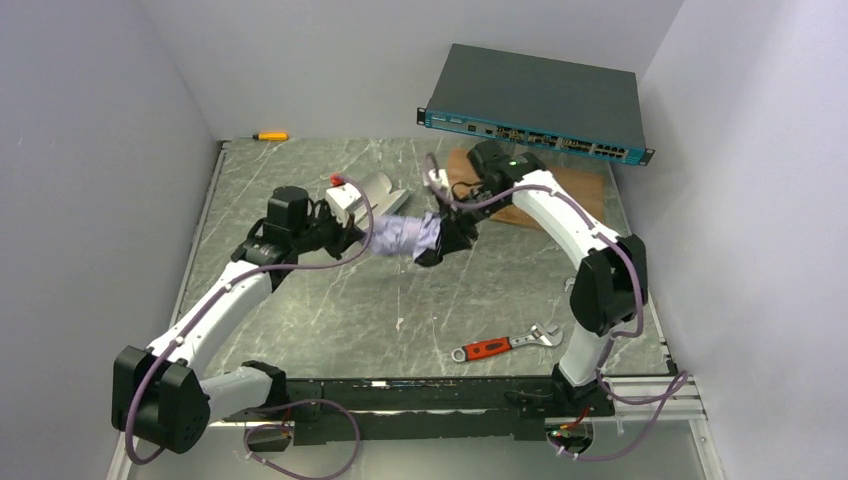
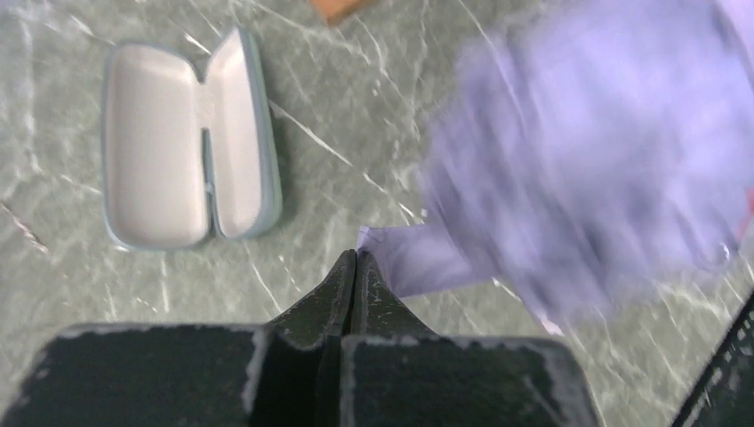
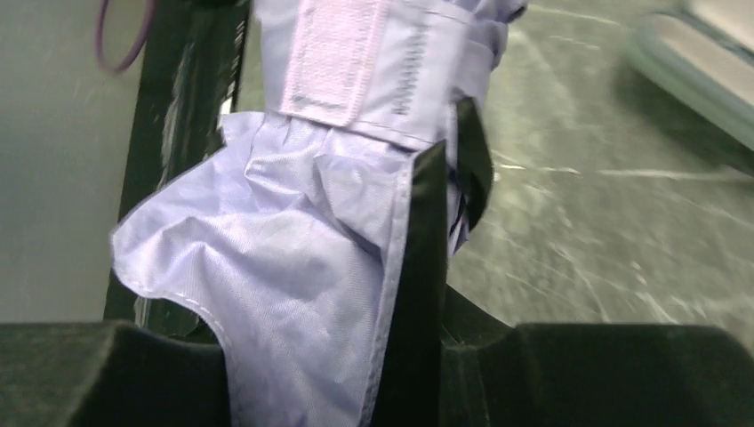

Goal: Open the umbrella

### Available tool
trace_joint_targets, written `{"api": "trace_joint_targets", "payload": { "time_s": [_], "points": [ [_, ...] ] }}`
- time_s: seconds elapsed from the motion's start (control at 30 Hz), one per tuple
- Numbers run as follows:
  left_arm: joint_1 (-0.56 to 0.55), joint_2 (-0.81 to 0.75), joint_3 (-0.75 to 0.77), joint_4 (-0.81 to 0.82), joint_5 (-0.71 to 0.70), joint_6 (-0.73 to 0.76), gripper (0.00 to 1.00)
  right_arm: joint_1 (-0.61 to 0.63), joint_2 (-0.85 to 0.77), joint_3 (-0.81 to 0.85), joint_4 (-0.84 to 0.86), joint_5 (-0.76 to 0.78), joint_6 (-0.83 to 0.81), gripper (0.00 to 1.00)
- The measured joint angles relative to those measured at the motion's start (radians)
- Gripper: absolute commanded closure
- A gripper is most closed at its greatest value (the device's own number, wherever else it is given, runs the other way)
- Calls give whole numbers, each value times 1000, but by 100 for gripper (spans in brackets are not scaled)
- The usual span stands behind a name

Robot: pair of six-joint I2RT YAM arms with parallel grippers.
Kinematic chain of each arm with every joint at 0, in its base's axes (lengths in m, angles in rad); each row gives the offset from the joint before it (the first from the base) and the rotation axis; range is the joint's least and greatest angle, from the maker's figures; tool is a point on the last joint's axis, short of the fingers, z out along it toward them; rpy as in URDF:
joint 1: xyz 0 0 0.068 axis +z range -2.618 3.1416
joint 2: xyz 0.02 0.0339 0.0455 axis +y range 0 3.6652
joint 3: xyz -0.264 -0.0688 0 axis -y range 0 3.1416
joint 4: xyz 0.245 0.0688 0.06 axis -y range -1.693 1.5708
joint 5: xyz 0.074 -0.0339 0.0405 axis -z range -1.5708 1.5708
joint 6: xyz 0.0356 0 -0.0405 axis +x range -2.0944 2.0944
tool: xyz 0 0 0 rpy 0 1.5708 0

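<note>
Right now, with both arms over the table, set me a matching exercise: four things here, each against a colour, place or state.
Things:
1 umbrella
2 wrench
3 screwdriver
4 case

Descriptions:
a lies open
b red handle
c crinkled lavender fabric
d far left, by the back wall

Pairs: 1-c, 2-b, 3-d, 4-a

Both arms reach in toward the table's middle. The left gripper (image 1: 352,236) pinches the umbrella (image 1: 400,236), its 2 fingers pressed together; the right gripper (image 1: 442,240) clamps the other end.
</note>
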Motion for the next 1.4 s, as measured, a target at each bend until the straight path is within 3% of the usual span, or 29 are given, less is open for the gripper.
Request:
{"api": "trace_joint_targets", "payload": {
  "time_s": [0.17, 0.3, 0.4, 0.5, 0.53, 0.57, 0.6, 0.63, 0.67, 0.7, 0.9, 1.1, 1.4],
  "points": [
    [21, -83, -66, -90, 142, 48, 100, -101, -56, -89, 210, -10, 209, 100],
    [1, -128, -29, -208, 310, 76, 100, -94, -54, -158, 252, 44, 272, 100],
    [43, -111, 66, -220, 368, -40, 100, -75, -36, -158, 233, 65, 245, 100],
    [150, -76, 161, -161, 330, -188, 100, -55, -34, -158, 189, 77, 188, 100],
    [186, -59, 190, -145, 290, -226, 93, -46, -34, -158, 175, 77, 164, 100],
    [207, -47, 207, -138, 257, -245, 70, -38, -34, -158, 162, 78, 143, 100],
    [225, -32, 225, -137, 216, -250, 40, -31, -34, -158, 151, 79, 127, 100],
    [235, -16, 240, -140, 186, -236, 28, -23, -34, -158, 139, 78, 114, 100],
    [241, 3, 261, -163, 162, -214, 9, -18, -35, -158, 133, 77, 107, 100],
    [243, 18, 275, -187, 153, -180, 2, -13, -35, -157, 129, 76, 104, 100],
    [203, -83, 215, -280, 228, 137, 0, -1, -35, -134, 113, 54, 114, 100],
    [-153, -201, 194, -331, 158, 447, 0, 6, -32, -100, 90, 47, 122, 100],
    [-408, 34, 227, -332, -113, 634, 0, 27, 46, 28, -10, 38, 98, 100]
  ]
}}
